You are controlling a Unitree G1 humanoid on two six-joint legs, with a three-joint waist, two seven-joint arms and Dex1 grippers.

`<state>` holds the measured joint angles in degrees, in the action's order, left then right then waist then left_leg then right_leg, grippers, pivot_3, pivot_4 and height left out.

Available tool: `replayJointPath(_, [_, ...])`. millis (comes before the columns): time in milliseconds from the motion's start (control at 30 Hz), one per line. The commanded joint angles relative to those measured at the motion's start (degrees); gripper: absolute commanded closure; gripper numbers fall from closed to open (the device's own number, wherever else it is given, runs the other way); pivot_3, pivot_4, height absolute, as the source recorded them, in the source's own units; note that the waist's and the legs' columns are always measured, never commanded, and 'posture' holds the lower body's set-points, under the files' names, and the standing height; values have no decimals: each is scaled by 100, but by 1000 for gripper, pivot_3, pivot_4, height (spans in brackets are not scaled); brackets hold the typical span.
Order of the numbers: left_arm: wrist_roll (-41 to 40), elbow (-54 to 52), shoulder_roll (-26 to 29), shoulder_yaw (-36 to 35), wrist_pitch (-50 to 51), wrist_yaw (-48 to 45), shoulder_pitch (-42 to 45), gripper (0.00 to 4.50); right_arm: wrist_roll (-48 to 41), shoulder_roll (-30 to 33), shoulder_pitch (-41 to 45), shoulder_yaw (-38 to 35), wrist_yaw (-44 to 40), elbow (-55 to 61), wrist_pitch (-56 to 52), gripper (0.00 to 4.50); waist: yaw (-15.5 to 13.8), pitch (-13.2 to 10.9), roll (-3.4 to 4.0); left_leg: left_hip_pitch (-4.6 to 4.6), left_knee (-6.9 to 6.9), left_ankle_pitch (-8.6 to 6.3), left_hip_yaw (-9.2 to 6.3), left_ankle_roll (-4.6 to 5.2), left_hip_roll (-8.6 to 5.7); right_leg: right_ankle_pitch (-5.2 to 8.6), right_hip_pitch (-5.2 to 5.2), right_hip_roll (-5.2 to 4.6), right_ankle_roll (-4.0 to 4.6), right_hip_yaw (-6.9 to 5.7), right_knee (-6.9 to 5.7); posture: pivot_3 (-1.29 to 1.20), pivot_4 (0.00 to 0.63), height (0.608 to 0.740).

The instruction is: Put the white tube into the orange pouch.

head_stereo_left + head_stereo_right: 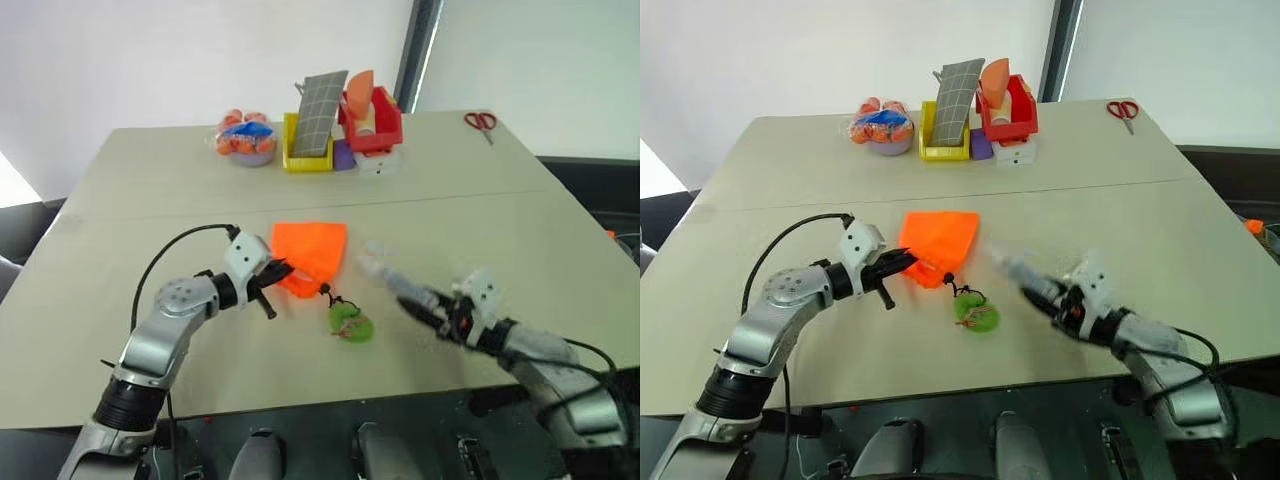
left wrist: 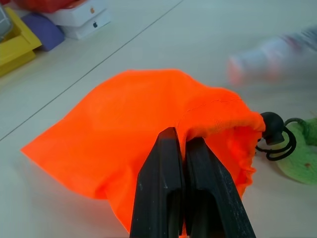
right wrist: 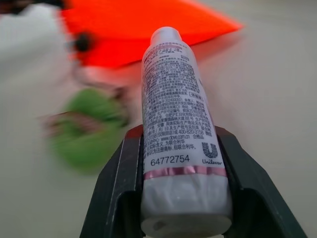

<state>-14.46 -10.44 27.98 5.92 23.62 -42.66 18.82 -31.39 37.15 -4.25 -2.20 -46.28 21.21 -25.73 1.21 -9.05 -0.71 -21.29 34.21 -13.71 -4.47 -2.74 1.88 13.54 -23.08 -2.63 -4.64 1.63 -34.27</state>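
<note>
The left gripper (image 2: pixel 181 148) pinches the soft rim of the orange pouch (image 1: pixel 312 255), slumped on the matte counter (image 1: pixel 150 210). The right gripper (image 3: pixel 181 144) clamps the slender printed white tube (image 3: pixel 176 124) beside the fuzzy green ball (image 1: pixel 351 322).

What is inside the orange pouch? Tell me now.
Nothing can be seen inside: the orange pouch lies flat, its mouth pinched by the left gripper, so its inside is hidden. The white tube is outside it, clamped in the right gripper.
</note>
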Motion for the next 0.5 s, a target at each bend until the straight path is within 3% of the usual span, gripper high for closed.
replayJointPath(33, [-141, -46, 37, -113, 35, -102, 143, 4500, -332, 152, 103, 254, -168, 796, -472, 3411, -1, -1, -5, 1, 2, 0, 0, 0, 0, -1, 0, 0, 1, 0, 0, 0, 150, 740])
replayJointPath(300, [-242, -156, 29, -72, 182, -227, 284, 4500, 129, -562, 718, 1072, 646, 944, -892, 3411, -45, 0, -15, -10, 5, 0, 0, -2, -3, -1, -3, -4, 2, -1, 11, 0, 150, 740])
replayJointPath(500, [-323, -298, 46, -57, 284, -331, 285, 4500, 346, -957, 850, 1017, 1207, 717, -936, 3411, -49, 2, -18, -11, -8, 0, -2, -2, -3, 1, -5, -1, -2, -2, 10, 0, 150, 740])
